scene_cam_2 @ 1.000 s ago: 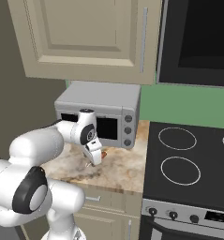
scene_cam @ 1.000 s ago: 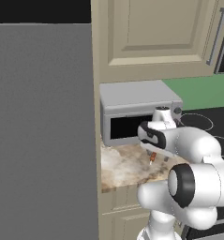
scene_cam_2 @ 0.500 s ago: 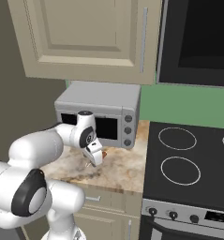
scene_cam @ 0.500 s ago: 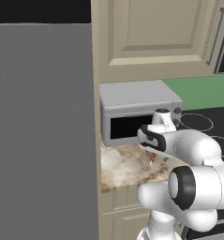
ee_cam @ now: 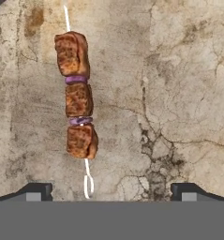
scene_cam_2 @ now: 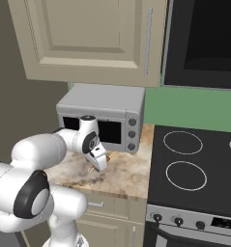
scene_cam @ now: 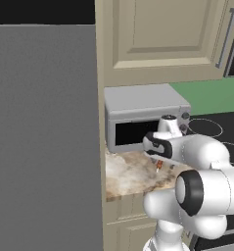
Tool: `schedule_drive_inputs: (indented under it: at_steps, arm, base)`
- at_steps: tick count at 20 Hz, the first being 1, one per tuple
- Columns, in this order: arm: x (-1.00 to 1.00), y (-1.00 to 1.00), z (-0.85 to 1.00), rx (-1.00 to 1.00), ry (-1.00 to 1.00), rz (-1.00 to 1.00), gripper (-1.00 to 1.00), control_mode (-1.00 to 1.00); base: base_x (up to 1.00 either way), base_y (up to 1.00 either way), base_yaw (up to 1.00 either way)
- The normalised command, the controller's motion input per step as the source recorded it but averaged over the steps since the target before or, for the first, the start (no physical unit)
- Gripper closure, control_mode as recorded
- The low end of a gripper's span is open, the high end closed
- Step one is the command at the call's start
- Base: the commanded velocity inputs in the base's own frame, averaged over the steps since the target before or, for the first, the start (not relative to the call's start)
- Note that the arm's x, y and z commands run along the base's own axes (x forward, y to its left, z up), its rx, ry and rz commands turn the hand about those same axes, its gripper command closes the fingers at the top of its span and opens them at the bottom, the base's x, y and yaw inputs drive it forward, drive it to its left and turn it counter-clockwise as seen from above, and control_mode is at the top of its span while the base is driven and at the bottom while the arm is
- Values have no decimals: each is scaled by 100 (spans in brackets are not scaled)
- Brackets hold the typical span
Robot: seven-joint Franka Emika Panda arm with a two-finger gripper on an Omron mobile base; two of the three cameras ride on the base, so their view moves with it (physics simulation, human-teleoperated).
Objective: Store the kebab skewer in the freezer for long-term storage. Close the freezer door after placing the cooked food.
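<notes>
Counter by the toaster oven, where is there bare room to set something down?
The counter is bare between the kebab skewer and the stove, and along its front edge. It is crowded nearer the toaster oven, where the open gripper hangs over the skewer.

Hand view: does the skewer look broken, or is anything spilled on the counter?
Nothing stands out. The skewer lies whole on the counter, three meat chunks in line on a straight stick. No spill around it. The open gripper hangs above, not touching it.

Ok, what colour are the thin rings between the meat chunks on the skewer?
Purple, best seen in the hand view: two rings between three orange-brown chunks on the kebab skewer.
</notes>
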Motion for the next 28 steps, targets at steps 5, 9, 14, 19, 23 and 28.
schedule_drive_inputs:
  at_steps: [5,9,14,19,23,28]
  arm:
    - [24,0,-7,0,0,1,-100,-100]
    - [16,0,-8,0,0,0,-100,-100]
    - [12,0,-22,0,0,0,-100,-100]
    - [8,0,-33,0,0,0,-100,-100]
    - [10,0,-27,0,0,0,-100,-100]
    - [11,0,-12,0,0,1,-100,-100]
  base:
    - [0,0,0]
    - [0,0,0]
    - [0,0,0]
    - [0,0,0]
    - [0,0,0]
    - [0,0,0]
